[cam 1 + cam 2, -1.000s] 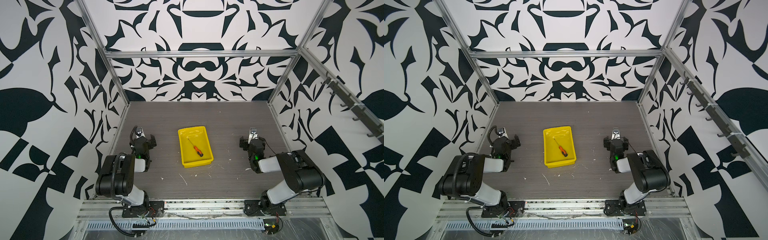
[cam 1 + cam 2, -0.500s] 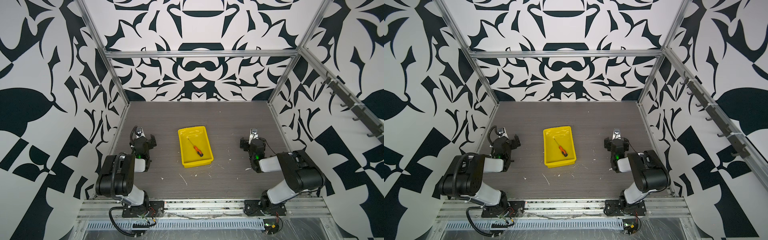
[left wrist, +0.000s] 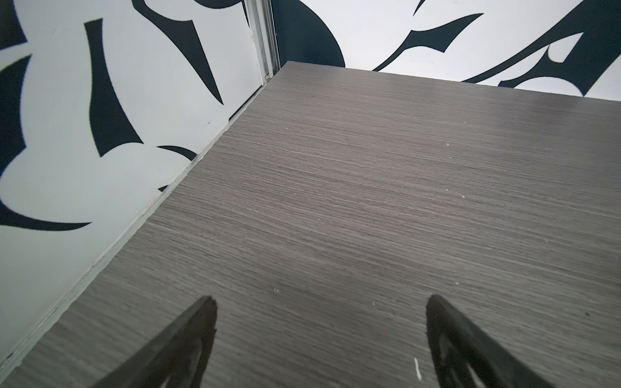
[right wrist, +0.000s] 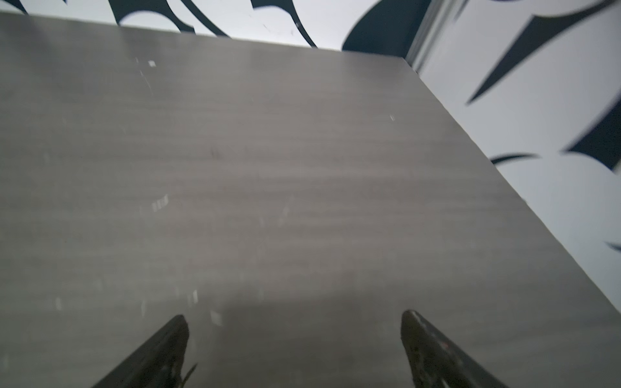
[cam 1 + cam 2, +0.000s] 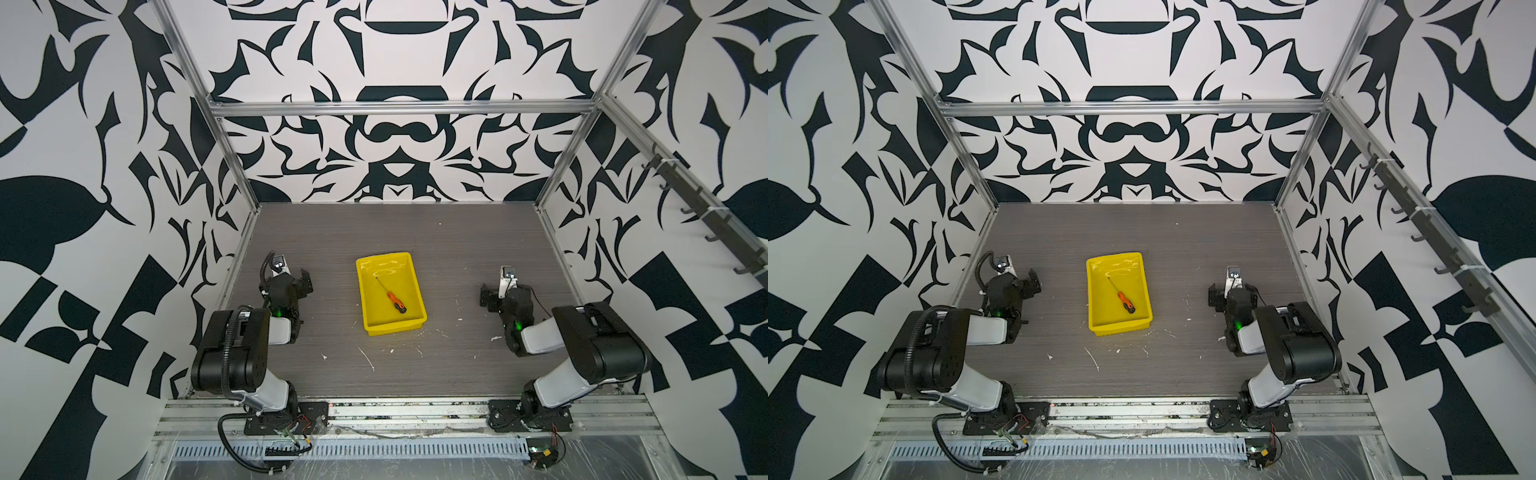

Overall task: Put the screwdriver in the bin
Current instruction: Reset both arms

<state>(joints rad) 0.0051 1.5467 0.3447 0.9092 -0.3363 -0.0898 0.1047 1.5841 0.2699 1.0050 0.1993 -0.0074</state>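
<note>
The small slim screwdriver with an orange handle, black end cap and thin dark metal shaft (image 5: 392,297) (image 5: 1121,298) is lying flat inside the shallow rectangular bright yellow plastic bin (image 5: 361,291) (image 5: 1093,291), in both top views. It is resting diagonally on the bin's floor: the shaft tip is pointing toward the far left corner, and the black cap is sitting toward the near right corner, clear of the right wall. The orange handle is taking up roughly the near half of its length; the shaft is showing as a fine dark line against the yellow. The bin's glossy floor is reflecting pale glare near its far end. The rimmed edge is appearing intact all round.

The bin is standing at the middle of the grey wood-grain bench (image 5: 457,249) (image 5: 1183,241), between the two arms and well apart from each. Small white flecks (image 5: 368,359) are lying scattered on the bench near the bin's near edge.

The left end effector (image 3: 321,304) (image 5: 305,280) is sitting over the bench at the left, jaws standing wide apart and gripping nothing. The right end effector (image 4: 294,319) (image 5: 487,296) is sitting over the bench at the right, jaws likewise spread wide and empty; its wrist view is blurring. Neither is touching the bin or the screwdriver.
</note>
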